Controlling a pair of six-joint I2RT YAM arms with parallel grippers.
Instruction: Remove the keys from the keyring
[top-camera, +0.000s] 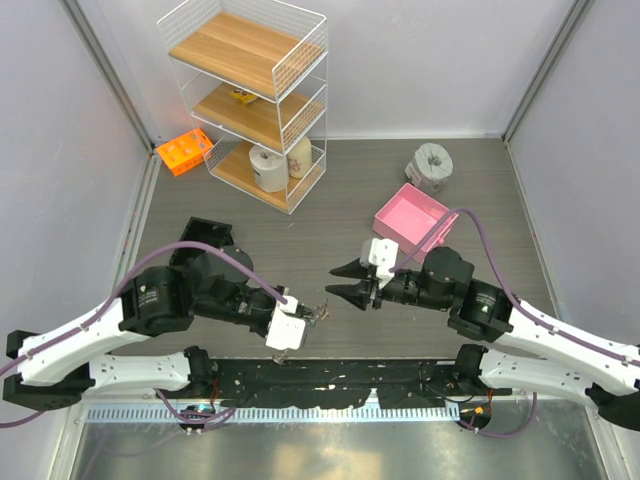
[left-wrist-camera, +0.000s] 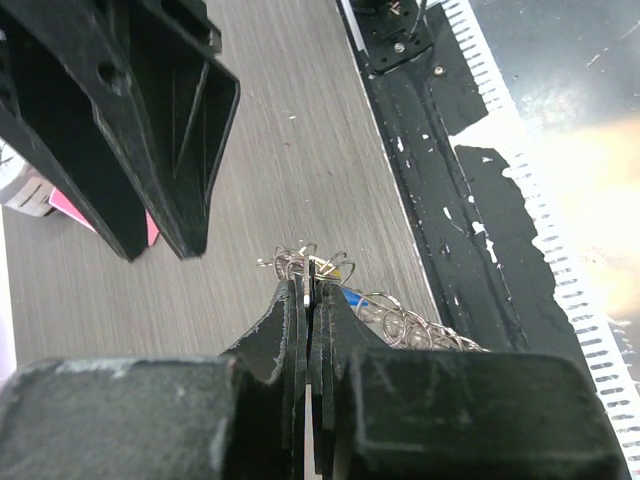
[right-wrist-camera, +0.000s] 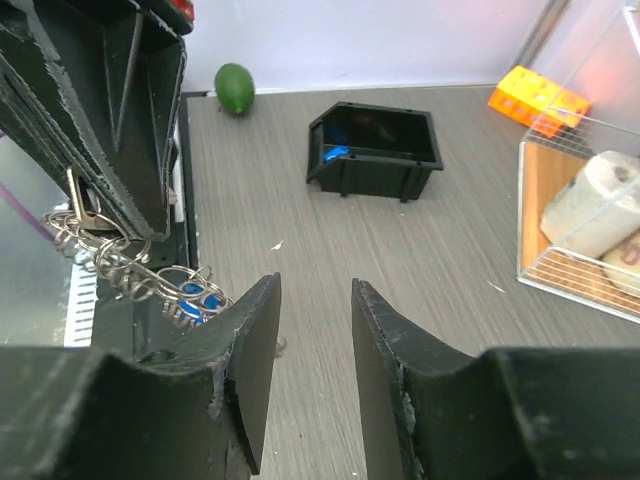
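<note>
Grey woodgrain table (top-camera: 350, 215) between pale walls (top-camera: 420, 60): left gripper (left-wrist-camera: 310, 288) pinches the keyring (left-wrist-camera: 400, 322), right gripper (right-wrist-camera: 315, 300) gapes nearby.

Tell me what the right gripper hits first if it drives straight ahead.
Probably the left arm; the right gripper looks to pass beside the left gripper and keyring, though depth is unclear.
</note>
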